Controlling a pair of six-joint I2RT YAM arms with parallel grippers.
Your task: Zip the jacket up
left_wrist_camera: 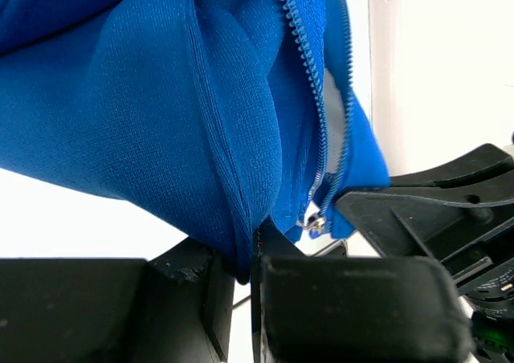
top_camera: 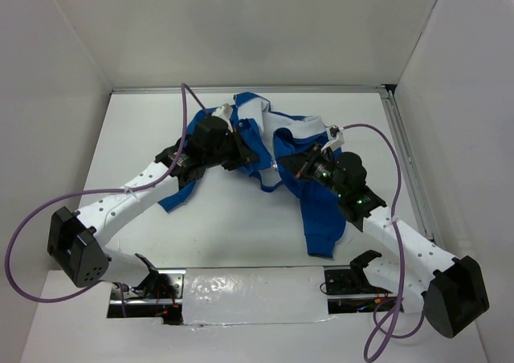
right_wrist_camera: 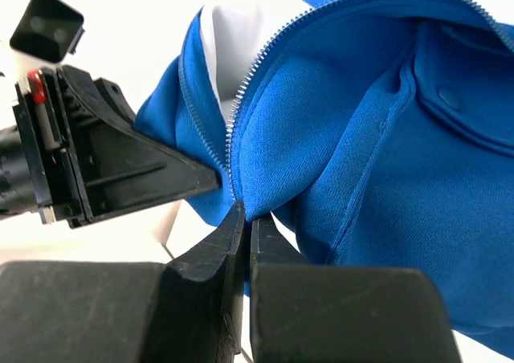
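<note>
The bright blue jacket [top_camera: 309,186] with white lining lies crumpled on the white table, front open, both zipper halves apart. My left gripper [top_camera: 250,156] is shut on a fold of the jacket's blue fabric [left_wrist_camera: 201,138] beside the left zipper edge; the small metal zipper slider [left_wrist_camera: 315,222] hangs just right of it. My right gripper [top_camera: 283,167] is shut on the bottom corner of the other front panel [right_wrist_camera: 305,130], right beside its pale zipper teeth [right_wrist_camera: 234,130]. The two grippers are close together at the jacket's middle, tips almost facing.
White walls enclose the table on three sides. A metal rail [top_camera: 409,162] runs along the right edge. Purple cables [top_camera: 32,218] loop from both arms. One sleeve [top_camera: 323,226] trails toward the near edge; arm bases [top_camera: 353,275] sit there.
</note>
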